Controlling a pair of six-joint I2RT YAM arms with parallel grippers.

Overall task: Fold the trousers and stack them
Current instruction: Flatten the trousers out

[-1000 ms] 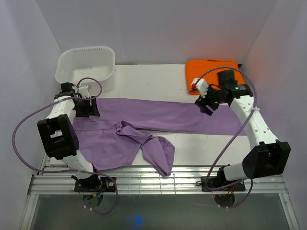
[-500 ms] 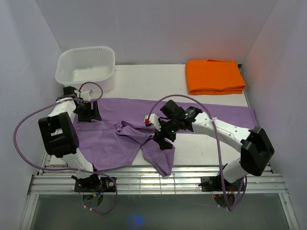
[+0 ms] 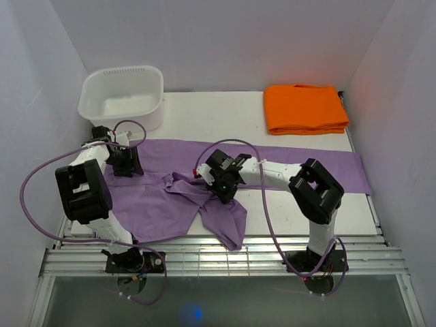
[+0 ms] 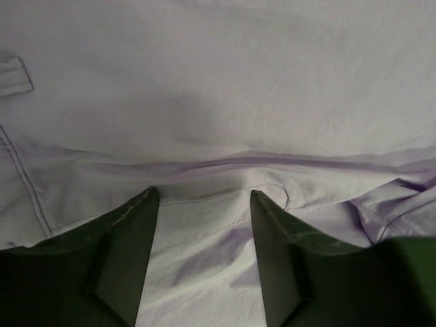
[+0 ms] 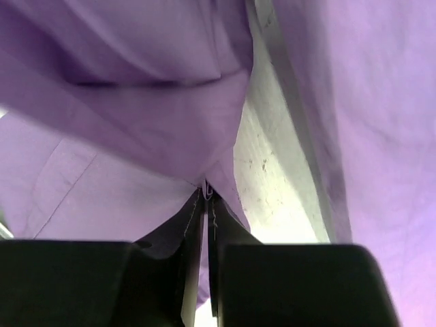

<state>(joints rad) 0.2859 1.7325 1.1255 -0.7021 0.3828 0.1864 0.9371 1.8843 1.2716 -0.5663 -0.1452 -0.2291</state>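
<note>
Right claw (image 3: 221, 185) clenched on a fold of the long lilac soft-cloth trousers (image 3: 300, 170) mid-counter (image 3: 218, 112), probably to straighten the bunched near leg. Left claw (image 3: 127, 162) released, hovering over the waist end at left.

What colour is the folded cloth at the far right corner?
The folded cloth is plain orange, clearest in the top view.

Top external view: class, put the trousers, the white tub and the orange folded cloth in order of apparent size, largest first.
1. trousers: clearly largest.
2. white tub and orange folded cloth: they look about alike, too close to rank.
</note>
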